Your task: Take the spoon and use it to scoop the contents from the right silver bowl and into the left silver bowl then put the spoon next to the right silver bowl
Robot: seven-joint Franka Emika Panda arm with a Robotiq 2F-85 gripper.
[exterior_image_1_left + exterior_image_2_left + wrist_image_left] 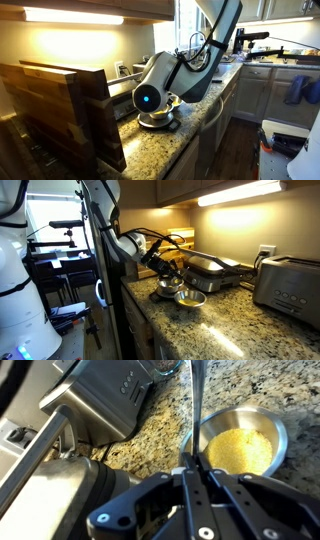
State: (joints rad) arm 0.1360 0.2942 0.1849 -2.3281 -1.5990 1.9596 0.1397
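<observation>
Reaching down from the upper right in an exterior view, the arm point(205, 50) folds at a blue-lit wrist ring point(147, 97) and ends low over the bowls. In the wrist view the fingers point(178, 482) are clenched on the spoon point(197, 405). Its thin handle runs straight up the picture from between them, and its scoop end is hidden. Just right of the handle the grain bowl point(240, 445), holding yellow grains, sits on the speckled bench point(160, 435).

In an exterior view, stacked wooden boards point(60, 110) stand at the left, close beside the wrist, and the bench edge point(215, 115) runs at the right with the floor beyond it. In an exterior view, from the left: the bench edge lies near the bowls, the second bowl point(190, 298) sits just beside the one under the fingers, then come a flat grill point(210, 272) and a toaster point(290, 285). Bare stone point(215, 330) lies open in front of the bowls. I cannot tell which bowl is the wider.

A steel appliance point(105, 400) fills the upper left of the wrist view, and its button markings are too blurred to read.
</observation>
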